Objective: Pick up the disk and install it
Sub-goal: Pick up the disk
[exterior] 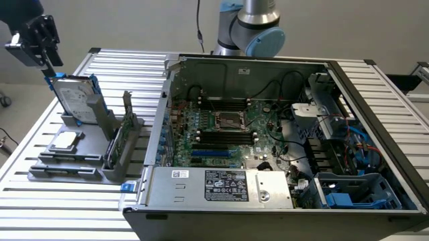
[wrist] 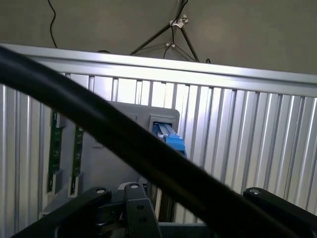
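Note:
The disk [exterior: 70,98] stands upright in a grey holder [exterior: 74,168] on the slatted table at the exterior view's left. It is silver-grey with a white label and blue rails. My gripper [exterior: 47,68] hangs just above the disk's top edge, with nothing held. In the wrist view the disk's blue rail [wrist: 171,140] shows edge-on in its slot in the grey holder [wrist: 119,148]. The two black fingers [wrist: 91,198] stand wide apart on either side of my gripper [wrist: 178,210], so it is open.
An open computer case [exterior: 168,100] with motherboard [exterior: 228,130] and a blue drive cage [exterior: 355,193] takes up the exterior view's right. The holder also carries a small silver chip [exterior: 66,140] and a green card [exterior: 115,143]. A thick black cable [wrist: 99,129] crosses the wrist view.

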Available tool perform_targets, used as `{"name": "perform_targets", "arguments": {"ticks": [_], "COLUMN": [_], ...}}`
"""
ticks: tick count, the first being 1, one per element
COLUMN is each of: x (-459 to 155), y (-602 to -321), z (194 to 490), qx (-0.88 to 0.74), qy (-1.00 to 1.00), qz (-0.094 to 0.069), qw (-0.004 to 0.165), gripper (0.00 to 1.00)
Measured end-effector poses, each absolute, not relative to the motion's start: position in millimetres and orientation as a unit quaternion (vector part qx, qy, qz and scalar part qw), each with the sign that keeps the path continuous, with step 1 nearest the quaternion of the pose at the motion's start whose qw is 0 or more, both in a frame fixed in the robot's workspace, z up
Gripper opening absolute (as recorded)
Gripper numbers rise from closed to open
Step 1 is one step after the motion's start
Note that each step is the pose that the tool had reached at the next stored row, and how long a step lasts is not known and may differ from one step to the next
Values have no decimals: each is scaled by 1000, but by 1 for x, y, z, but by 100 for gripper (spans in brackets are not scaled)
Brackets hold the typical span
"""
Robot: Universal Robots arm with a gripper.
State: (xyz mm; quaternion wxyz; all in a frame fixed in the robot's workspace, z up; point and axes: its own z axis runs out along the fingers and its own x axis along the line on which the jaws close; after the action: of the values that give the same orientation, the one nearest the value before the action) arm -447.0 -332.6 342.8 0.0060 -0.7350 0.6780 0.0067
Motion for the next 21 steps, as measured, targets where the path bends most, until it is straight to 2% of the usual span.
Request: {"name": "perform_targets", "arguments": {"ticks": [21], "x": [-447], "y": [-332], "z": [322], "qx": [-715], "qy": [699], "qz": [15], "qw": [3], "gripper": [48]}}
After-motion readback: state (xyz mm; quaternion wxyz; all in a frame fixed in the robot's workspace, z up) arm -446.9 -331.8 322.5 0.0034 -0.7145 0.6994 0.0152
